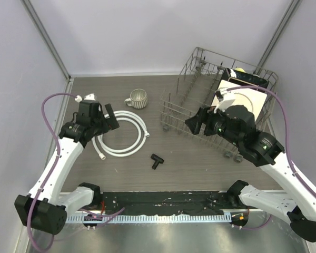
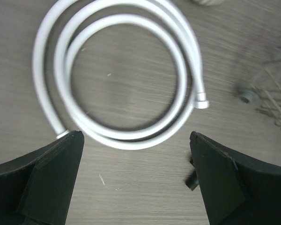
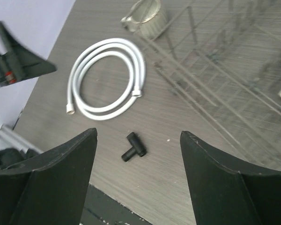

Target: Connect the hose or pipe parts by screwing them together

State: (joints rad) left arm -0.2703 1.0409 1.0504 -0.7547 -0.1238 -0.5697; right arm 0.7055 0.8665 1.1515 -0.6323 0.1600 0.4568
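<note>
lying flat on the grey wood-grain bench (image 1: 200,171), the long thin white flexible hose (image 2: 126,139) is coiled in about two loops at left-centre. nothing is holding it. one white end nut (image 1: 147,138) sits at the right side of the coil, and the other white end nut (image 1: 101,156) pokes out at its near-left. the small black t-shaped fitting (image 1: 157,161) lies on the bench near and to the right of the coil, apart from it and not joined to either nut.

the left arm (image 1: 63,158) reaches in from the near left. its jaws are spread wide with nothing between them, up above the left edge of the coil. in the left wrist view the loops lie on the bench beyond the two black fingertips (image 2: 61,159); the jaws do not touch the hose.

the right arm (image 1: 284,174) comes in from the near right. its jaws are also spread and hold nothing, over the near-left corner of the grey wire dish rack (image 1: 175,122). the right wrist view looks down on the fitting between the two fingers, well below them, with the coil farther off to the left.

a grey ribbed mug (image 1: 137,98) stands on the far side of the coil, just left of the rack. a white flat item (image 1: 242,97) sits in the rack's far-right part. purple cables (image 1: 45,113) loop off both arms.
</note>
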